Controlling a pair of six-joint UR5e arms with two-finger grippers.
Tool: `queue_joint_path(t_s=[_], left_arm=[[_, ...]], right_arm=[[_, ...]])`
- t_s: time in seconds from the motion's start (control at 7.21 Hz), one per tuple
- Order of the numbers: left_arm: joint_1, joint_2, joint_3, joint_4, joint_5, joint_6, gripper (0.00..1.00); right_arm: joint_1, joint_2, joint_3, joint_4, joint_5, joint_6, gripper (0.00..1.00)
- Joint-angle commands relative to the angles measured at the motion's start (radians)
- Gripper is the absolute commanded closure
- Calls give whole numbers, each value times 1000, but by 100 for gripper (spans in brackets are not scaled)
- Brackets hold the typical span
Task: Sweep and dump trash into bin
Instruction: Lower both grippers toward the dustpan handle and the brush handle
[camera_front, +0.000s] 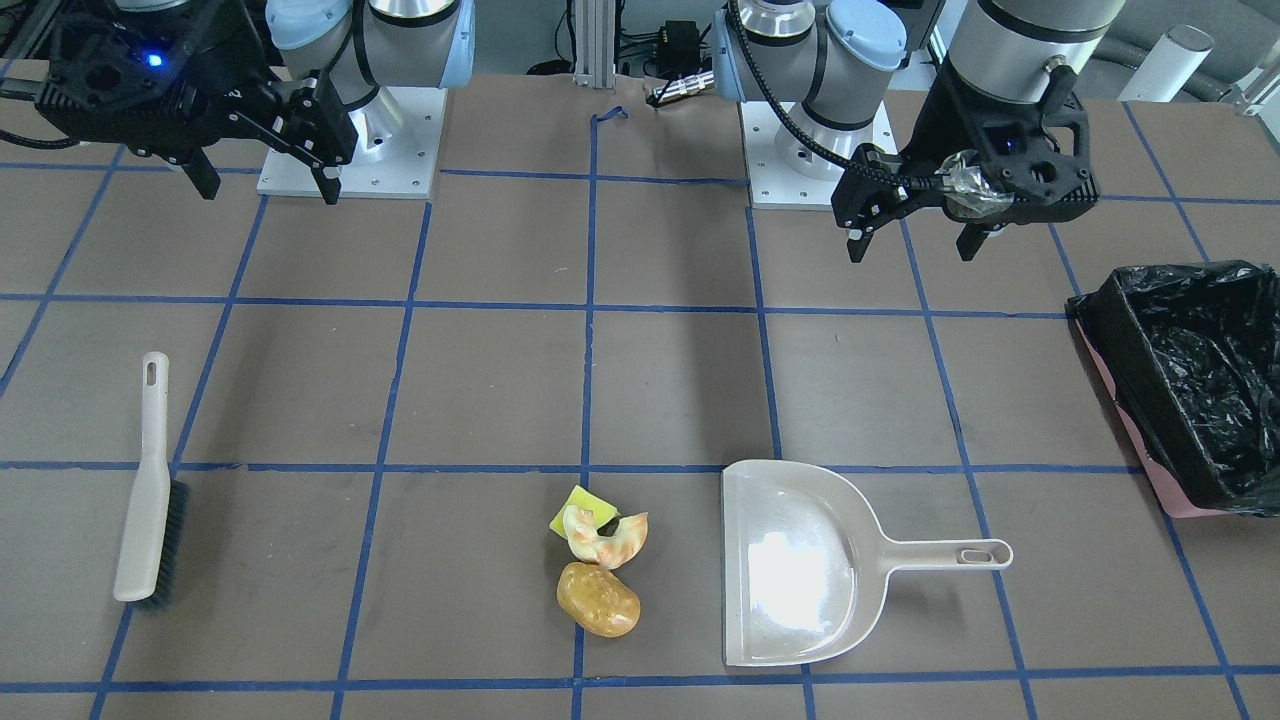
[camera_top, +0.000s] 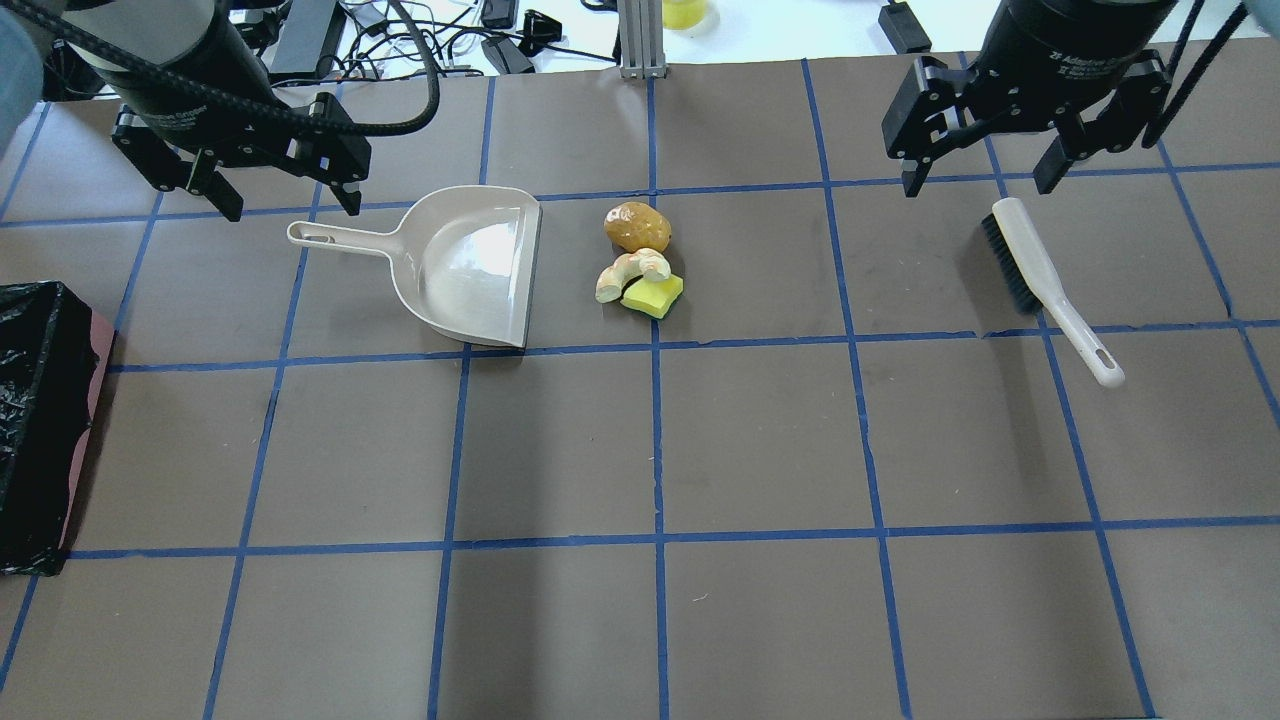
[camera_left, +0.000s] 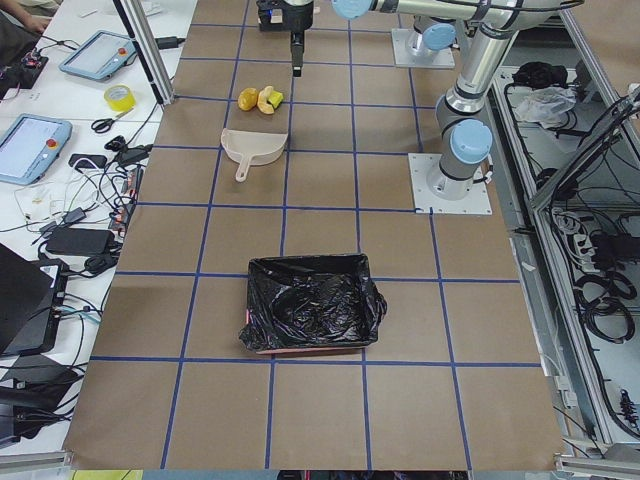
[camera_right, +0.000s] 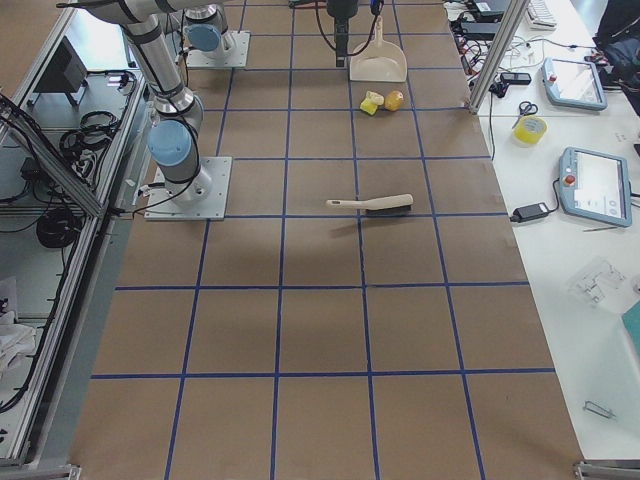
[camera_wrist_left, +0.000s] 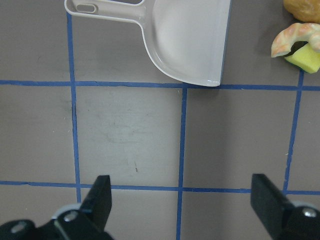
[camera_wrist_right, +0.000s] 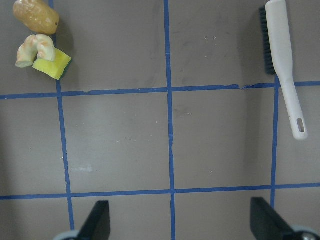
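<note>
Holding my left tool (camera_top: 291, 205) and right tool (camera_top: 976, 187) with jaws spread, empty, above counter (camera_top: 760, 450). Lying ungrasped: brush (camera_top: 1040, 280), dustpan (camera_top: 470, 265). Trash (camera_top: 640, 262) clustering beside dustpan mouth, well apart from bin (camera_front: 1120, 380). Judging sweeping, dumping both pending.

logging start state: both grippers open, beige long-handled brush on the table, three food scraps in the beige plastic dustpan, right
Not in it: the overhead view shows the three food scraps on the brown table beside the open edge of the beige plastic dustpan.
</note>
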Motion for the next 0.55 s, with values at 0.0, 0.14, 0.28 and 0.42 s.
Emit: queue_joint_path(t_s=[0.0,0.14,0.28,0.42], left_arm=[[0,-8,1,2,-6,-1,0],[0,-8,1,2,-5,10,0],[8,-22,14,14,-3,92,0],[18,-30,-7,67,-3,225,0]], right_arm=[[-1,1,0,0,-1,0,0],[0,7,0,-6,-1,-5,0],[-1,7,1,-24,-6,-9,0],[-3,1,-11,-29,-6,-5,0]])
